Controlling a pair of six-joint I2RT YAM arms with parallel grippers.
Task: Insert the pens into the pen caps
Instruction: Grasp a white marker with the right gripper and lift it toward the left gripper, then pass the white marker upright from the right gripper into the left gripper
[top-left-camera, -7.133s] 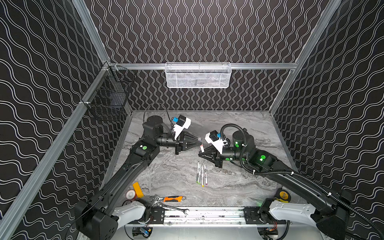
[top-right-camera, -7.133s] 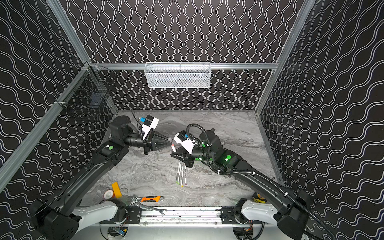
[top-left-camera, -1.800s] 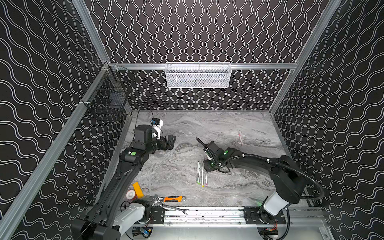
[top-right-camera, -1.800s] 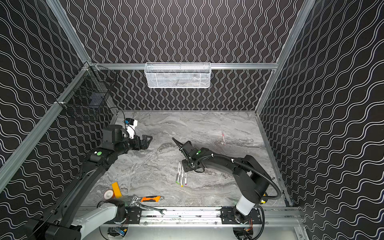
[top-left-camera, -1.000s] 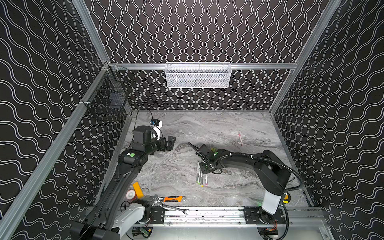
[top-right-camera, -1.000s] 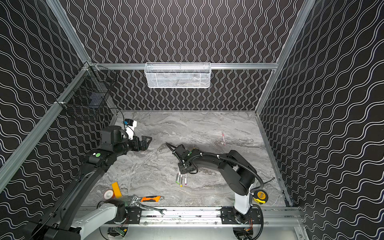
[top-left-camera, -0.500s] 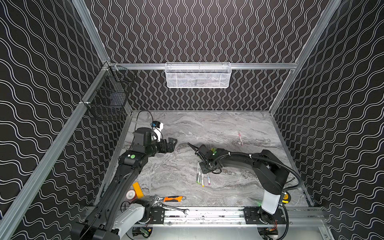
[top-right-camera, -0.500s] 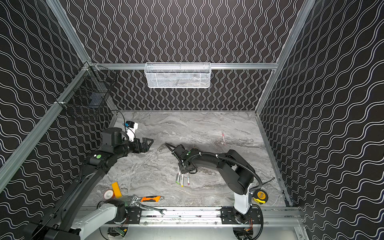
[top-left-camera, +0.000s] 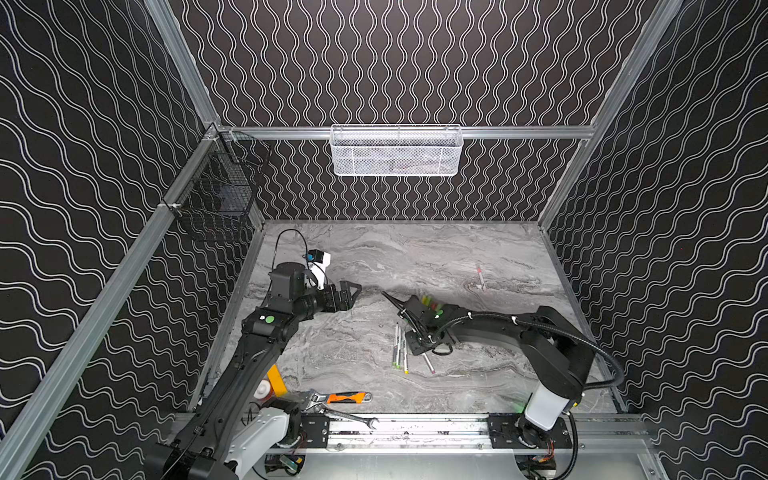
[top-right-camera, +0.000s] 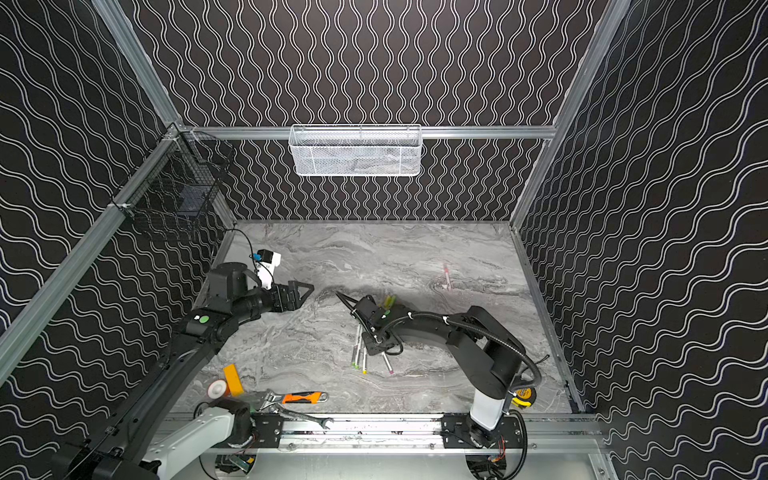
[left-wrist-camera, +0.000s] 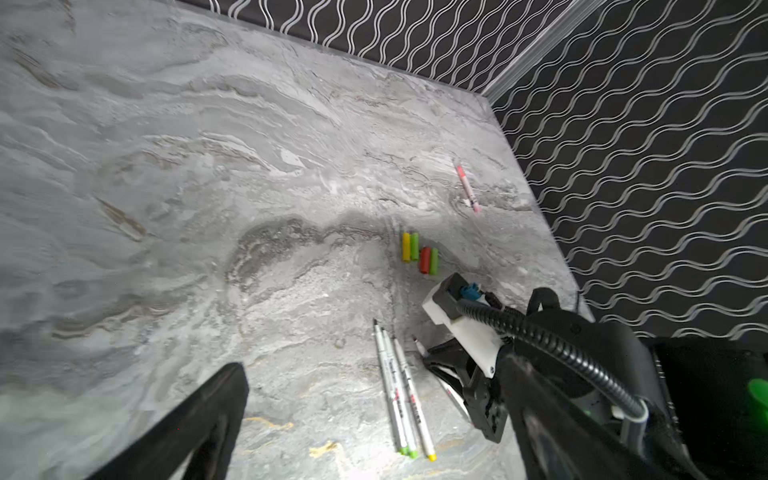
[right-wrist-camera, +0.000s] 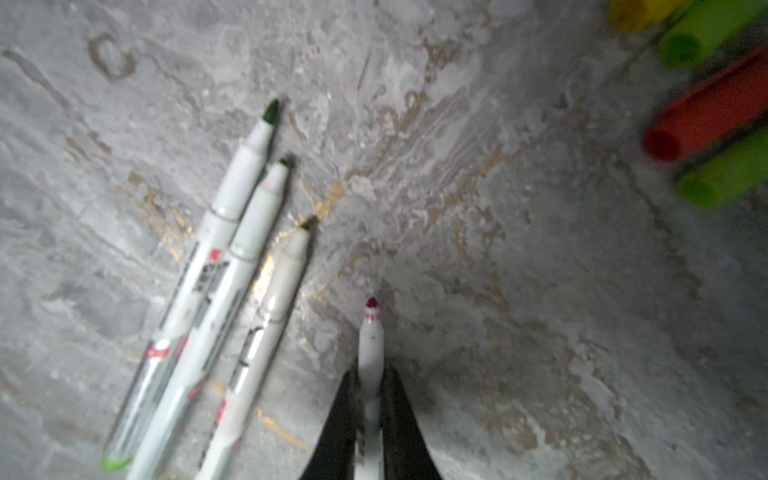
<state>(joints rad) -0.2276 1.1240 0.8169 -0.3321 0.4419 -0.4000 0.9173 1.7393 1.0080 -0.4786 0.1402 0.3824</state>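
Three pens (top-left-camera: 398, 347) (left-wrist-camera: 399, 395) lie side by side on the marble table, nibs toward the back wall. A fourth, red-tipped pen (right-wrist-camera: 371, 345) (top-left-camera: 428, 363) lies just right of them. My right gripper (right-wrist-camera: 370, 376) (left-wrist-camera: 426, 353) is shut on its barrel just behind the nib, low over the table. The pen caps (left-wrist-camera: 417, 251) (top-left-camera: 430, 302) lie in a row behind it: yellow, green, red, green. My left gripper (top-left-camera: 355, 293) (top-right-camera: 305, 293) hangs open and empty to the left, apart from pens and caps.
A pink-ended pen (top-left-camera: 481, 277) lies alone at the back right. An orange-handled wrench (top-left-camera: 347, 398), a steel spanner (top-left-camera: 351, 417) and a tape roll (top-left-camera: 262, 388) lie along the front edge. A tape measure (top-right-camera: 524, 402) sits by the right arm's base.
In the last second the right jaws have closed onto the red-tipped pen. The left arm has edged a little to the right, still open.
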